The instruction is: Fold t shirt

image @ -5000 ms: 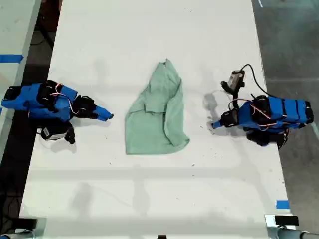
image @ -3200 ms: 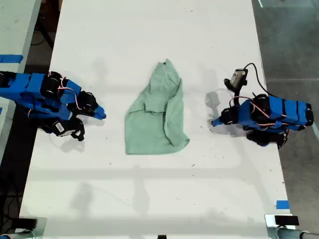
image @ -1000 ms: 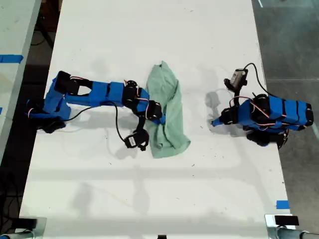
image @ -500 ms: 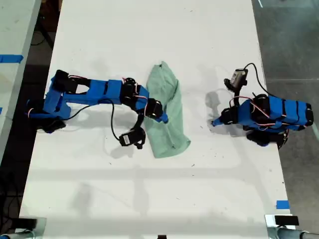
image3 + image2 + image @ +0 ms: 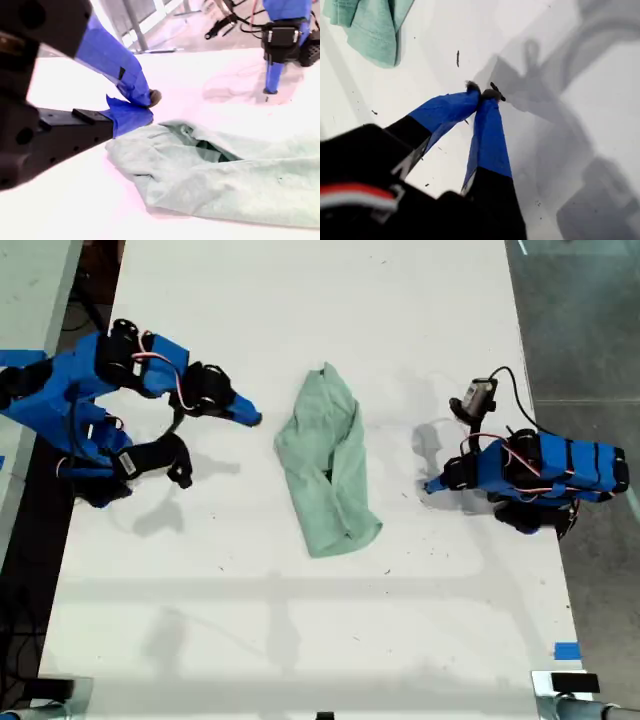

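Observation:
The t shirt [image 5: 325, 465] is a pale mint-green garment lying rumpled in a long narrow strip at the middle of the white table, its one side folded over. My second gripper [image 5: 252, 419] hovers at the exterior view's left of it, a short gap away, jaws together and holding nothing. In the second wrist view the t shirt [image 5: 225, 175] lies just beyond that gripper [image 5: 142, 106]. My first gripper [image 5: 428, 489] rests shut with its tips on the table at the exterior view's right of the shirt. The first wrist view shows its closed tips [image 5: 482, 92] and a shirt corner [image 5: 367, 27].
The white table [image 5: 300, 640] extends well beyond the shirt on all sides. A small camera on a cable [image 5: 473, 398] sticks up beside the first arm. A blue tape mark [image 5: 566, 650] sits near the table's edge at the exterior view's lower right.
The second arm, stretched over the shirt half a second ago, has pulled back to the exterior view's left and let go. The shirt is narrower than before. The first arm has not moved.

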Available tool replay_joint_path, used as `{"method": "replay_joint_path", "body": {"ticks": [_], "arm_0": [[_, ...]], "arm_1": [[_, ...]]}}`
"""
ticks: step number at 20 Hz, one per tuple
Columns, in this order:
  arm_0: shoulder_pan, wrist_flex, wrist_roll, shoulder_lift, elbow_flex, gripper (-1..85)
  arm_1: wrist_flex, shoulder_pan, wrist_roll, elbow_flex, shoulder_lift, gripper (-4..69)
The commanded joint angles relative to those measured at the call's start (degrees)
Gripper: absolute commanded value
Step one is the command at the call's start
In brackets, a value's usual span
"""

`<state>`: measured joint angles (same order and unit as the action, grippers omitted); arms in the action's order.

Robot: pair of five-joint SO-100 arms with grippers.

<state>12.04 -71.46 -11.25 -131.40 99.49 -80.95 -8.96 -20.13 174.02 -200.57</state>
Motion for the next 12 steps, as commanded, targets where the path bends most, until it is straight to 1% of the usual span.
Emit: {"method": "replay_joint_path", "body": {"ticks": [1,2,4,5,6,8,10,12], "arm_0": [[3.08,8.17,3.69,-36.21,35.68,-0.1],[3.16,9.23,4.83,-46.05,45.18,-0.1],[2.02,9.23,6.94,-63.37,60.64,-0.1],[1.85,7.56,7.29,-73.30,67.50,-0.1],[2.02,5.54,8.17,-75.06,70.58,-0.1],[1.58,7.56,6.42,-74.79,73.48,-0.1],[2.46,7.12,6.15,-75.15,74.00,-0.1],[3.34,6.24,7.47,-75.15,75.94,-0.1]], "arm_1": [[0.88,-0.44,-0.09,2.37,-0.62,1.6],[0.88,-0.44,-0.09,2.37,-0.62,1.6],[0.88,-0.44,0.00,2.37,-0.62,1.6],[0.88,-0.44,0.09,2.37,-0.62,1.6],[0.88,-0.44,0.09,2.37,-0.62,1.6],[0.88,-0.44,0.26,2.37,-0.62,1.6],[0.88,-0.44,0.35,2.37,-0.62,1.6],[0.88,-0.26,0.53,2.37,-0.62,1.6]]}}
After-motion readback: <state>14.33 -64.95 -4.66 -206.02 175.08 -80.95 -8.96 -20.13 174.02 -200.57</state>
